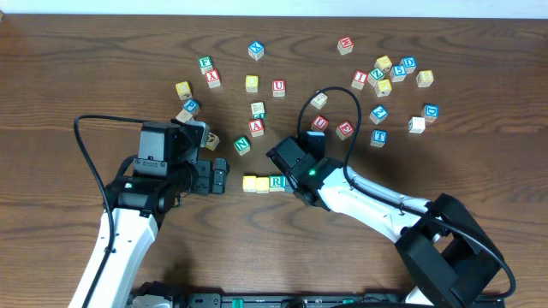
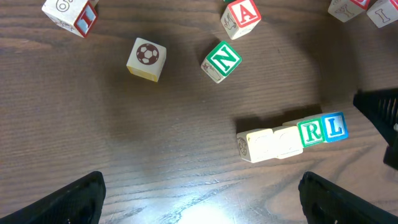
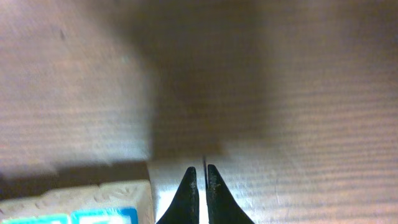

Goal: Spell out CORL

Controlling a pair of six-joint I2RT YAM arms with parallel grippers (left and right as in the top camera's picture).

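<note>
**Surface.** The bench [image 2: 124, 143] is dark brown, matt wood grain. The left wrist view shows a patch of glare at its lower edge.

**Task items.** Four small, square-edged wooden cubes stand in one straight row, face to face and touching. The row sits about mid-width of the bench, nearer the arms' edge than the far edge. In order along the row:
- first yellow-faced cube [image 2: 255, 147]
- second yellow-faced cube [image 2: 283, 140]
- green R cube [image 2: 310, 132]
- blue L cube [image 2: 335, 126]

The two yellow faces are pale and their letters are too faint to read. The R and L are crisp, each inside a coloured border. In the overhead view the right arm covers the L end of the row.

**Left pincer** [image 2: 200, 183]. It is spread wide and holds nothing. Its black fingers show only at the lower corners of its own view, and neither touches the row.

**Right pincer** [image 3: 199, 171]. Its black, tapered fingers are pressed together to a hairline gap with nothing between them. It stands just beside the L end of the row. A blurred, pale cube edge with a blue face shows at the lower left of its view. Whether the tips touch the bench cannot be told.

**Other items.** Three cubes lie apart from the row on its far-edge side: a green N cube [image 2: 221, 60], a cube with a football picture [image 2: 147, 59] and a red A cube [image 2: 241, 15]. Further scattered cubes [image 1: 383, 62] lie toward the far edge and the far right corner.
</note>
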